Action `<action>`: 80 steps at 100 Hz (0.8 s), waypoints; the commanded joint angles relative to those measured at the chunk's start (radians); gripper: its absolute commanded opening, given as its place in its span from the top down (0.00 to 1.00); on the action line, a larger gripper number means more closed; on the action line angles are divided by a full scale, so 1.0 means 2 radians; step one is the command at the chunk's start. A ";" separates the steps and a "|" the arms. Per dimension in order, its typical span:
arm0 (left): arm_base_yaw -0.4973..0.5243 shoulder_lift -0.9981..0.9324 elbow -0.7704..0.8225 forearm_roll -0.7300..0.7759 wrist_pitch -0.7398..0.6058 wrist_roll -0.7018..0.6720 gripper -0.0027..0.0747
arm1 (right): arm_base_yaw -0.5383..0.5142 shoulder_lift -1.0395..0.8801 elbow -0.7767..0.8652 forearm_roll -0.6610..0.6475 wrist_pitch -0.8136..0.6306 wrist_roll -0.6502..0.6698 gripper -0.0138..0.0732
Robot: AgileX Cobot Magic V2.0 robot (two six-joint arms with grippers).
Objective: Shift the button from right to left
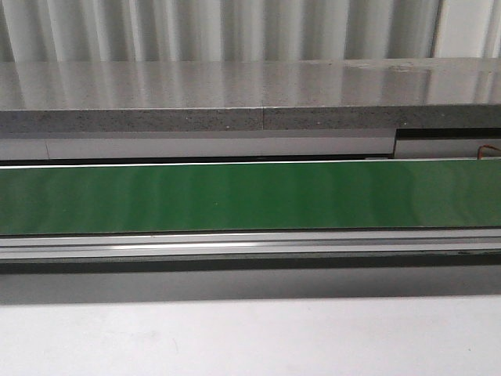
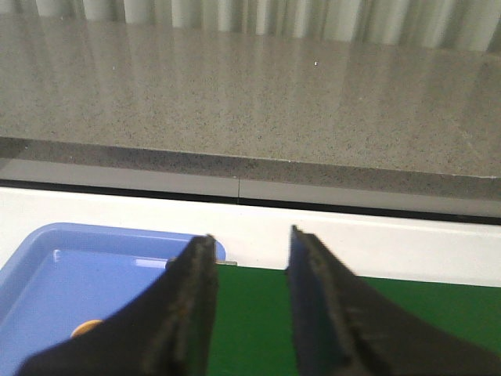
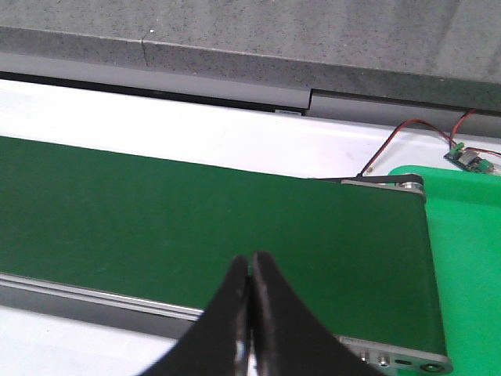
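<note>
The green belt (image 1: 235, 196) runs across the front view with nothing on it. No gripper shows in the front view. In the left wrist view my left gripper (image 2: 250, 235) is open and empty over the belt's left end (image 2: 250, 313), beside a blue tray (image 2: 70, 274). A small yellow-orange round patch (image 2: 86, 327) lies in that tray, mostly hidden behind my left finger; it looks like the button's cap, its body hidden. In the right wrist view my right gripper (image 3: 250, 257) is shut with nothing between its fingers, over the belt's near edge (image 3: 196, 219) by its right end.
A grey stone counter (image 1: 235, 86) runs behind the belt. An aluminium rail (image 1: 235, 243) and white table (image 1: 235, 337) lie in front. Past the belt's right end are a bright green surface (image 3: 470, 258) and a small circuit board with red wires (image 3: 468, 159).
</note>
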 commanded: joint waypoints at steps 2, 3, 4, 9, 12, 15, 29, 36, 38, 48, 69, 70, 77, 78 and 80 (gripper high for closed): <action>-0.004 -0.033 0.002 -0.004 -0.037 -0.001 0.96 | 0.002 0.000 -0.014 0.005 -0.030 -0.005 0.92; -0.004 -0.035 0.003 -0.004 -0.037 -0.001 0.99 | 0.002 0.000 -0.014 0.005 -0.030 -0.005 0.92; -0.004 -0.037 0.005 -0.004 -0.037 0.000 0.99 | 0.002 0.000 -0.014 0.005 -0.030 -0.005 0.92; -0.004 -0.051 0.011 -0.004 -0.037 0.000 0.99 | 0.002 0.000 -0.014 0.005 -0.030 -0.005 0.92; -0.004 -0.056 0.013 -0.004 -0.037 0.000 0.99 | 0.002 0.000 -0.014 0.005 -0.030 -0.005 0.92; -0.004 -0.058 0.016 -0.004 -0.037 0.000 0.99 | 0.002 0.000 -0.014 0.005 -0.030 -0.005 0.92; -0.004 -0.061 0.016 -0.004 -0.037 0.000 0.99 | 0.002 0.000 -0.014 0.005 -0.030 -0.005 0.92; -0.004 -0.061 0.016 -0.004 -0.037 0.000 0.99 | 0.002 0.000 -0.014 0.005 -0.030 -0.005 0.92; -0.004 -0.061 0.016 -0.004 -0.037 0.000 0.99 | 0.002 0.000 -0.014 0.005 -0.030 -0.005 0.92; -0.004 -0.061 0.016 -0.004 -0.037 0.000 0.99 | 0.002 0.000 -0.014 0.005 -0.030 -0.005 0.92; -0.004 -0.061 0.016 -0.004 -0.037 0.000 0.99 | 0.002 0.000 -0.014 0.005 -0.030 -0.005 0.92; -0.006 -0.061 0.016 -0.004 -0.037 0.000 0.99 | 0.002 0.000 -0.014 0.005 -0.030 -0.005 0.92; -0.016 -0.061 0.016 -0.005 -0.037 0.000 0.99 | 0.002 0.000 -0.014 0.005 -0.030 -0.005 0.92; -0.016 -0.061 0.016 -0.005 -0.037 0.000 0.99 | 0.002 0.000 -0.014 0.005 -0.030 -0.005 0.92; -0.018 -0.061 0.016 -0.005 -0.037 0.000 0.99 | 0.002 0.000 -0.014 0.005 -0.030 -0.005 0.92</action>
